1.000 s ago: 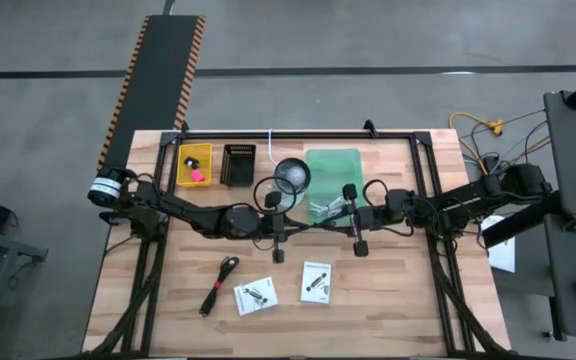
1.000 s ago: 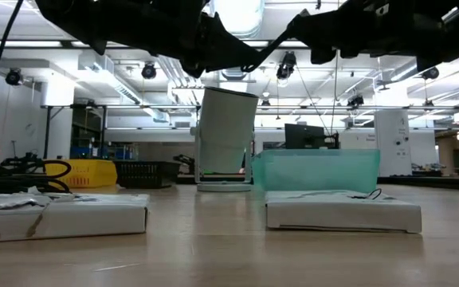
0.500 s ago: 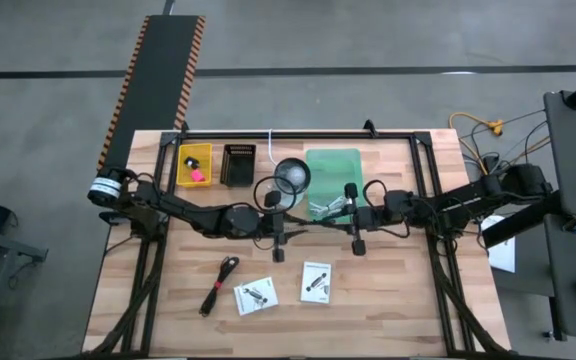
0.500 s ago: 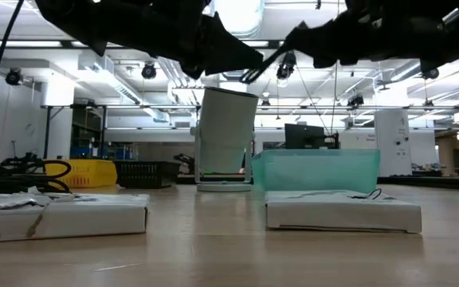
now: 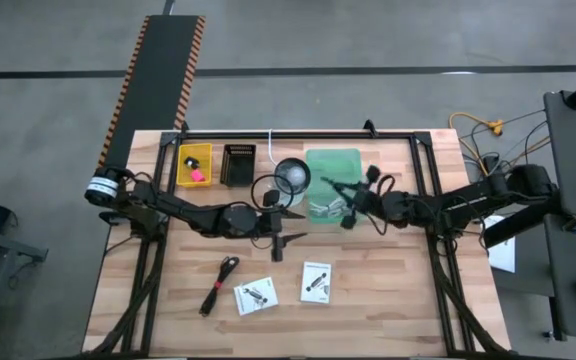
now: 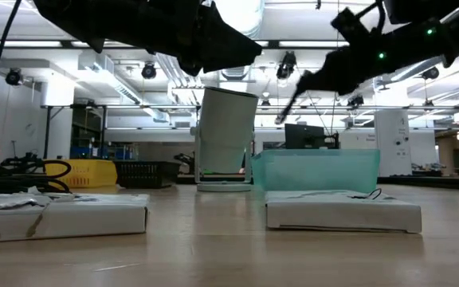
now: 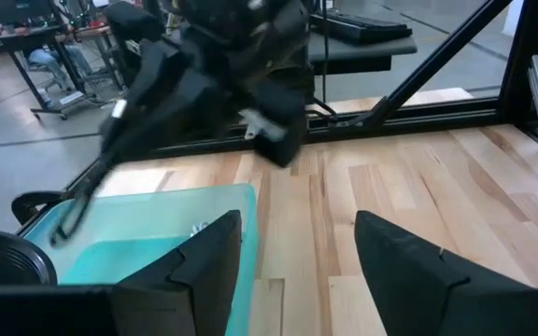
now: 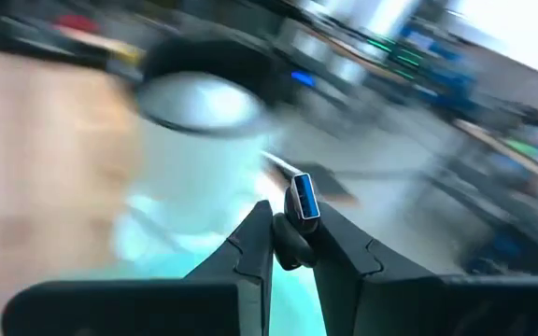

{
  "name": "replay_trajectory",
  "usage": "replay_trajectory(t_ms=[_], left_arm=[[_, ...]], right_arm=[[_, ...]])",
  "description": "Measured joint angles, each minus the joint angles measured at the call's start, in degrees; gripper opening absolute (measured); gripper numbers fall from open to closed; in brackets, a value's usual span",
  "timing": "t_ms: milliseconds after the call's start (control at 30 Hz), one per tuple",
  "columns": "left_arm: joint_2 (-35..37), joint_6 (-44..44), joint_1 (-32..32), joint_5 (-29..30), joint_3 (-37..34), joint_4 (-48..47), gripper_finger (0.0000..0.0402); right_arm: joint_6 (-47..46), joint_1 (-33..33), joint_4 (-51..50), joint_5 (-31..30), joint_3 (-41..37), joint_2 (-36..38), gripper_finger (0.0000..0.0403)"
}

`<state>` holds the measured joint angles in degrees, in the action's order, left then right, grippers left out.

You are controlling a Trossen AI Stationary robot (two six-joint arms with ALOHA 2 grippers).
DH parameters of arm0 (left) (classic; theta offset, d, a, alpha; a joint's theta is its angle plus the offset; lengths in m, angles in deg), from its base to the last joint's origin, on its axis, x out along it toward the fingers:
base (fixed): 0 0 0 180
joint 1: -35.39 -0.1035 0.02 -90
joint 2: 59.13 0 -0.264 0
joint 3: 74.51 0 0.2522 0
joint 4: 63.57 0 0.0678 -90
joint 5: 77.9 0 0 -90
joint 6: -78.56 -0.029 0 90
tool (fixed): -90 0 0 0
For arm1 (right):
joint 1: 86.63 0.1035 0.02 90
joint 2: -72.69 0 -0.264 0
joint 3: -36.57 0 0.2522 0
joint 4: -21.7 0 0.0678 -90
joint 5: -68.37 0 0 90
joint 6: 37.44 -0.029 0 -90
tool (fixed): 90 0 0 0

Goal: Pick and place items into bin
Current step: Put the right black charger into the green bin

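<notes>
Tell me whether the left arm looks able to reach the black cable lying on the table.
Probably yes: the left tool is open, holds nothing, and only bare wood lies between it and the black cable.

Left end effector [image 7: 292, 252] opened, right end effector [image 8: 292, 245] swung binward

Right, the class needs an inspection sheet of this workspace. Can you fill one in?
Surface: wooden table.
Job's things: teal bin; white packet, second packet and black cable lying on the table.
Clutter: yellow tray, black basket, white cup beside the bin.
Grippers: left claw open near the bin; right claw shut on a USB plug over the bin.
Cables: yellow leads off the table's right.
Surroundings: grey floor, striped ramp.
</notes>
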<state>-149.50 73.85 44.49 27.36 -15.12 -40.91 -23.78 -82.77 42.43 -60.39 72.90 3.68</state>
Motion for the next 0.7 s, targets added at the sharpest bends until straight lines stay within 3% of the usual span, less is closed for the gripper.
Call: replay_trajectory(t_ms=[133,500,700], left_arm=[[0.02,0.02,0.00,-0.02,0.00,-0.01,0.0194],[0.04,0.02,0.02,-0.06,-0.02,-0.01,0.0194],[0.04,0.01,0.02,-0.09,-0.02,-0.03,0.0194]], right_arm=[[-0.14,-0.02,-1.71,-10.10,-0.06,-0.16,0.0040],[-0.31,0.00,-1.67,-10.71,-0.13,-0.16,0.0044],[-1.69,-0.02,-1.67,-10.71,-0.15,-0.16,0.0087]])
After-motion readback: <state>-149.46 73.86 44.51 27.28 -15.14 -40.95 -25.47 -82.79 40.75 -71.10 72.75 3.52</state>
